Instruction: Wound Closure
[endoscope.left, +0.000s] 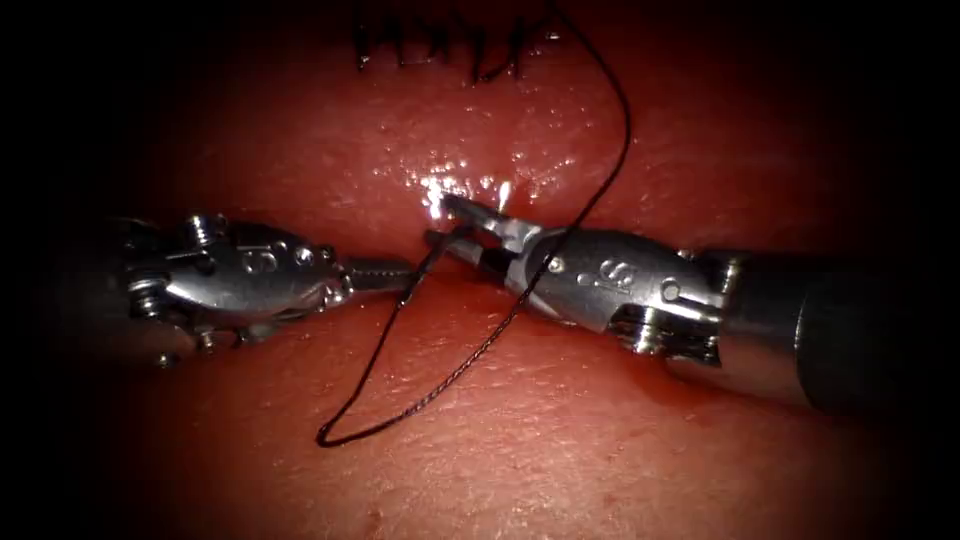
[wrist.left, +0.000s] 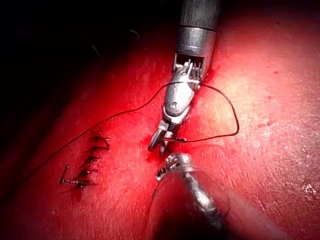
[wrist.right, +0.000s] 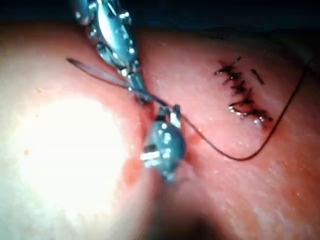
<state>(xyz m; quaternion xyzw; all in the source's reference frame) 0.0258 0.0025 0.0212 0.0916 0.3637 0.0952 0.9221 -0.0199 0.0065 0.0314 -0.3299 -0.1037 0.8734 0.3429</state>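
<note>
Tissue (endoscope.left: 560, 440) looks soft; my left gripper (endoscope.left: 385, 275) pinches limp thread (endoscope.left: 440, 385), right gripper (endoscope.left: 470, 228) parted, empty; needle unseen

In the endoscope view, light pools on the middle of the tissue (endoscope.left: 520, 400) and fades to black at every edge. Wet glare sparkles beside the right claw (endoscope.left: 438, 220). In the right wrist view, a white hotspot washes out bare tissue.
</note>
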